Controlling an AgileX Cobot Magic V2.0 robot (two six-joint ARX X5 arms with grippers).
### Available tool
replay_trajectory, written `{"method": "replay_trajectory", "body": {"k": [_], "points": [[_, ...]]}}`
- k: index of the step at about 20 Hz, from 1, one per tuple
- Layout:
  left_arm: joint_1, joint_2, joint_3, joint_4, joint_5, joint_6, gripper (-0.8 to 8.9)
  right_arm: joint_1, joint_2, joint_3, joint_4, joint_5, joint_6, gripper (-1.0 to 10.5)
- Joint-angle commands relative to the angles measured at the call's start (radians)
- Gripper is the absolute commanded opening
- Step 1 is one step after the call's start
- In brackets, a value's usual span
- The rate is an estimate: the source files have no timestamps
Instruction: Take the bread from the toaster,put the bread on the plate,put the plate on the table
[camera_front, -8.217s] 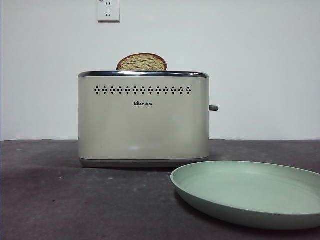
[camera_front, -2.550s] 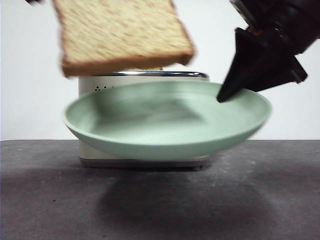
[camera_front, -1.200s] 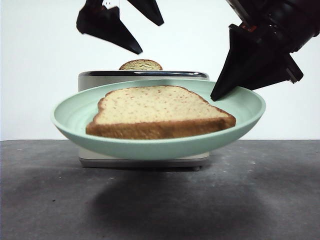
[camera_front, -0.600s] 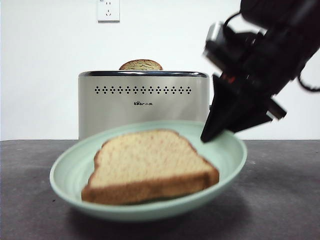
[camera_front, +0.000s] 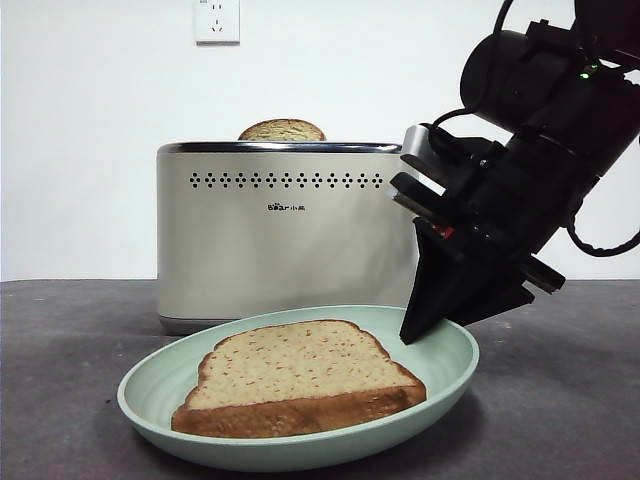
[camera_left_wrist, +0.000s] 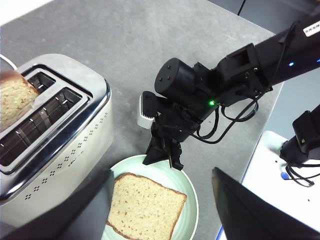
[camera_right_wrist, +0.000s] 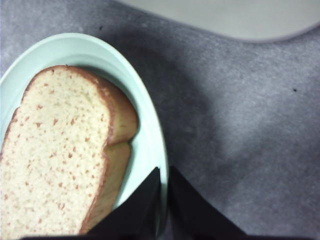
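A pale-green plate (camera_front: 150, 402) lies low on the dark table (camera_front: 560, 420) in front of the cream toaster (camera_front: 285, 235). One slice of bread (camera_front: 300, 375) lies flat in the plate. Another slice (camera_front: 282, 130) stands in a toaster slot. My right gripper (camera_front: 412, 335) is shut on the plate's right rim; the right wrist view shows its jaws (camera_right_wrist: 164, 175) pinching the rim (camera_right_wrist: 145, 125) beside the bread (camera_right_wrist: 55, 150). My left gripper (camera_left_wrist: 161, 174) hangs open and empty high above the plate (camera_left_wrist: 189, 197), the bread (camera_left_wrist: 145, 207) and the toaster (camera_left_wrist: 55, 135).
A white wall socket (camera_front: 217, 20) sits on the wall behind the toaster. In the left wrist view, the table's edge runs past the right arm (camera_left_wrist: 260, 65), with a white base and cables (camera_left_wrist: 280, 165) beyond it.
The right gripper has lowered the plate with the bread down to the table and levelled it. The left gripper, above the plate earlier, has left the front view.
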Motion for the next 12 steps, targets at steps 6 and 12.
{"method": "replay_trajectory", "body": {"k": [6,12], "points": [[-0.006,0.008,0.025,0.002,-0.001,0.002,3.07,0.002,0.000,0.012,-0.035,0.033,-0.005,2.5],[-0.006,0.008,0.025,-0.003,-0.001,0.002,3.07,-0.002,-0.256,0.014,-0.194,0.058,-0.039,2.5]]}}
